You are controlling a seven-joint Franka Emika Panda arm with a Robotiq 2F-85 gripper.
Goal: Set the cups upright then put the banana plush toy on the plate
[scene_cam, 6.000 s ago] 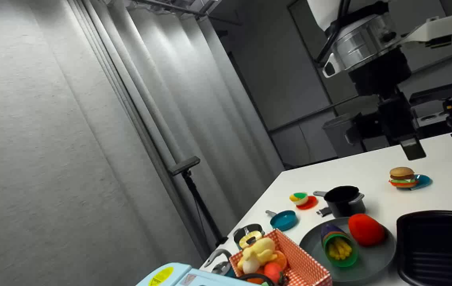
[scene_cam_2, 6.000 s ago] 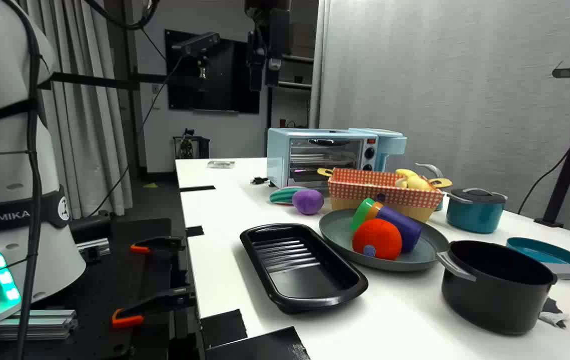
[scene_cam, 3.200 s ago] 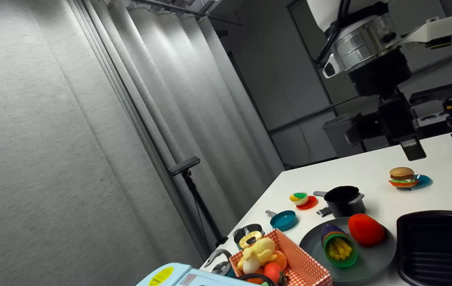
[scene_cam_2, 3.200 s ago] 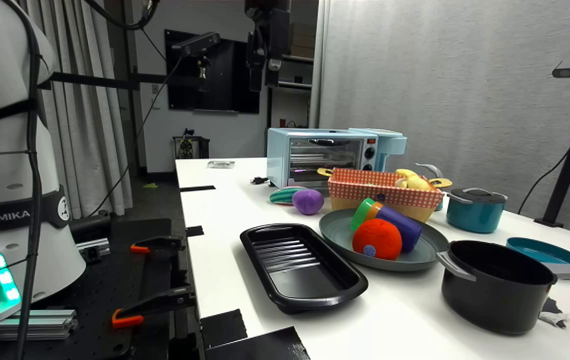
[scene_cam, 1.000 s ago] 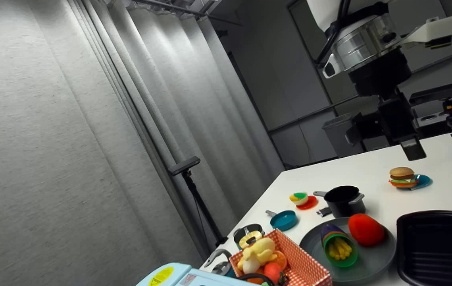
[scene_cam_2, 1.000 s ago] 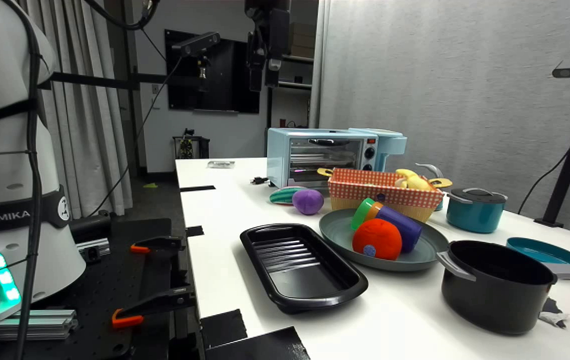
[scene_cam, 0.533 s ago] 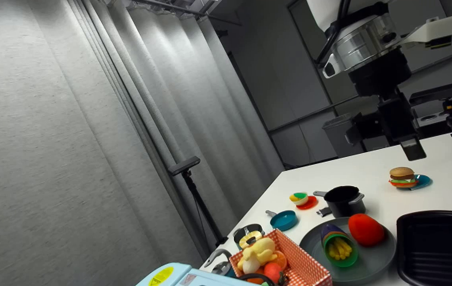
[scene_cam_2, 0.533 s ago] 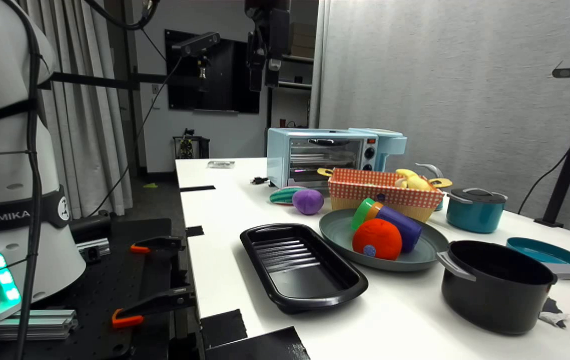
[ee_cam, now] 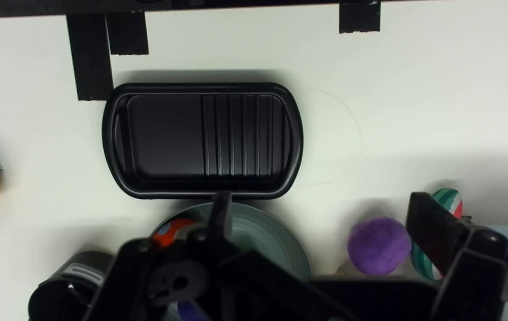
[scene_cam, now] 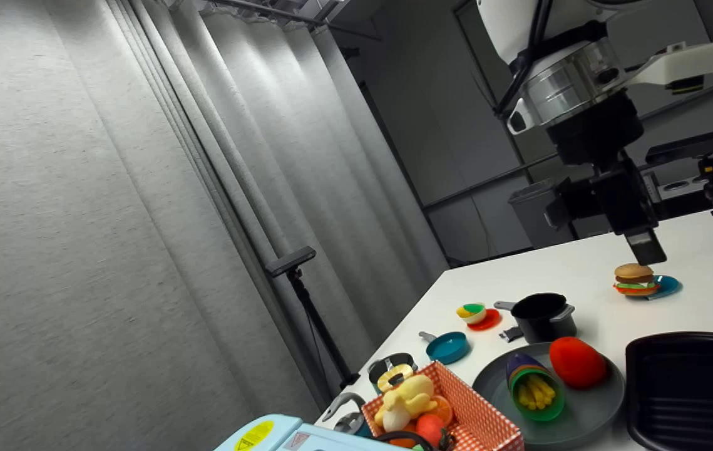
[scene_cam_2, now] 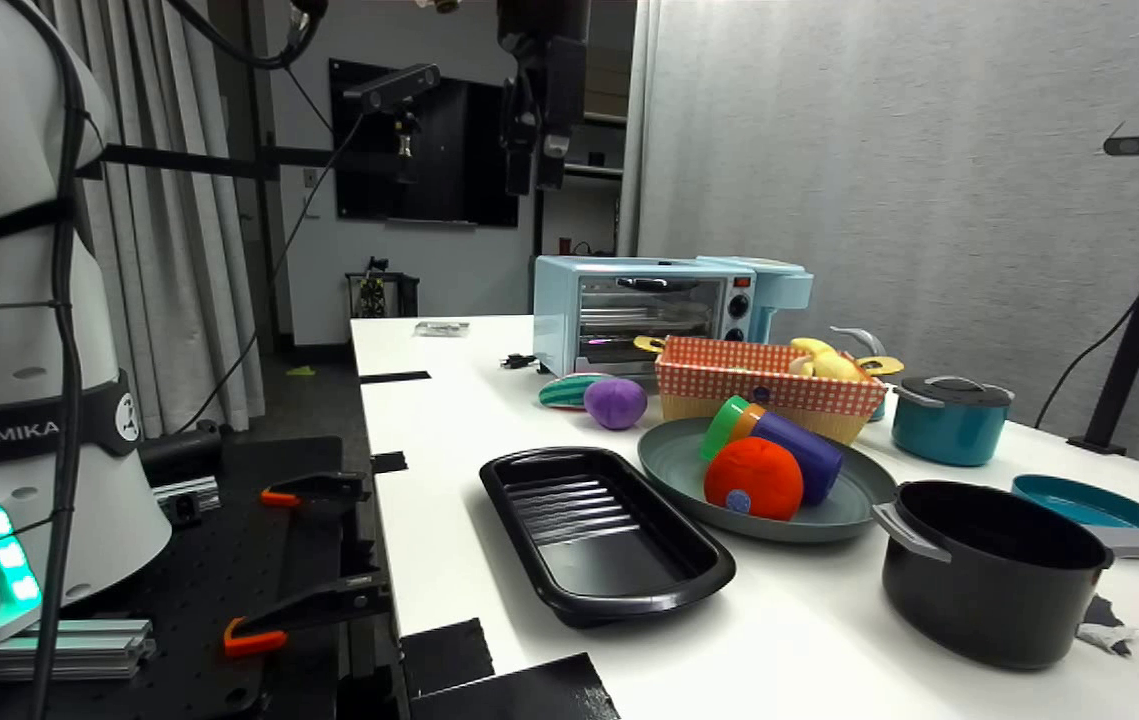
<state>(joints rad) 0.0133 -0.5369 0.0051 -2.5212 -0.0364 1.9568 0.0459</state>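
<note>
The hand (scene_cam_2: 535,180) has lowered; green, orange, purple cups (scene_cam_2: 781,436) lie sideways.

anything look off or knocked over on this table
Yes: the nested cups lie on their side on the gray dish, yellow sticks in the open end, though the task wants them upright. A crumpled scrap, seemingly stray, sits beside the black pot. I see nothing spilled or broken.
</note>
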